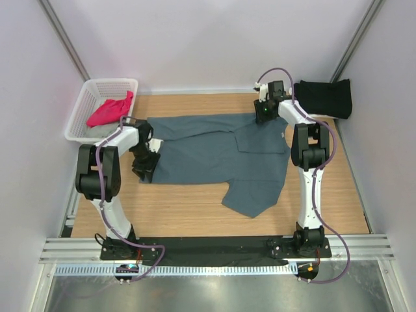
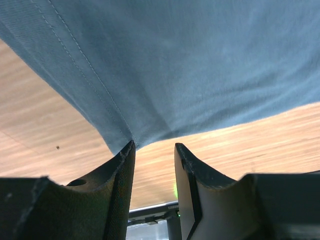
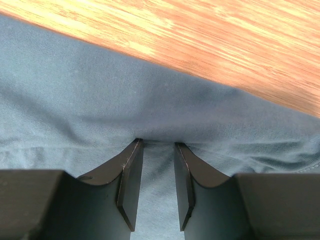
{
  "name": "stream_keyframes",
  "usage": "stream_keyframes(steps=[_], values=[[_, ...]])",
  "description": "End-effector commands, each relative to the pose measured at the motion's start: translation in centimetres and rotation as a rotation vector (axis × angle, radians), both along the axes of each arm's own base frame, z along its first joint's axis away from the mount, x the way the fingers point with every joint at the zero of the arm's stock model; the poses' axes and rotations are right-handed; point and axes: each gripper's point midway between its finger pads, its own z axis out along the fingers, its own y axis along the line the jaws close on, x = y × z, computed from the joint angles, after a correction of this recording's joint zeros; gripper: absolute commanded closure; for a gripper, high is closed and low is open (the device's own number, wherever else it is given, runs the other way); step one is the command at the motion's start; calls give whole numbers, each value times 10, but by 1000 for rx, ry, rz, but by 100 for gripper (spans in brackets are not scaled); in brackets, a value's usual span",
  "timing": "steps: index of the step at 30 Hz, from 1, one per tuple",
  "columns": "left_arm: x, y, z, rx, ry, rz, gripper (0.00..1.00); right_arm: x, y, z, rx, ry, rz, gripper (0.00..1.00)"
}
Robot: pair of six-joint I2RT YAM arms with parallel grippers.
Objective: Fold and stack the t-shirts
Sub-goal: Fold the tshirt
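A slate blue-grey t-shirt [image 1: 214, 153] lies spread on the wooden table, one sleeve pointing toward the near edge. My left gripper [image 1: 146, 166] sits at its left hem, low over the table. In the left wrist view the gripper [image 2: 154, 145] is open; a corner of the shirt [image 2: 190, 65] touches one fingertip [image 2: 129, 148], and only wood shows in the gap. My right gripper [image 1: 263, 116] is at the shirt's far edge. Its jaws [image 3: 157, 142] stand open, tips pressed onto the cloth [image 3: 100, 100], which runs under the gap. A folded black t-shirt [image 1: 323, 97] rests at the back right.
A white mesh basket [image 1: 110, 82] stands at the back left, holding a magenta-pink t-shirt [image 1: 110, 109] on top of a light grey one [image 1: 96, 133]. Bare wood [image 1: 188, 208] shows in front of the spread shirt. White walls close in on both sides.
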Motion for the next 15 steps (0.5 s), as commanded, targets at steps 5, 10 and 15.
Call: stream_keyframes(steps=[5,10,15], values=[[-3,-3,27,-18,-61,15,62,6,-5,4,-13,-20,-20,63],[35,-8,94,-56,-310,-32,60,8,-8,62,-18,-140,-18,62],[63,-19,151,-94,-607,-168,50,-27,-13,145,-49,-316,47,61]])
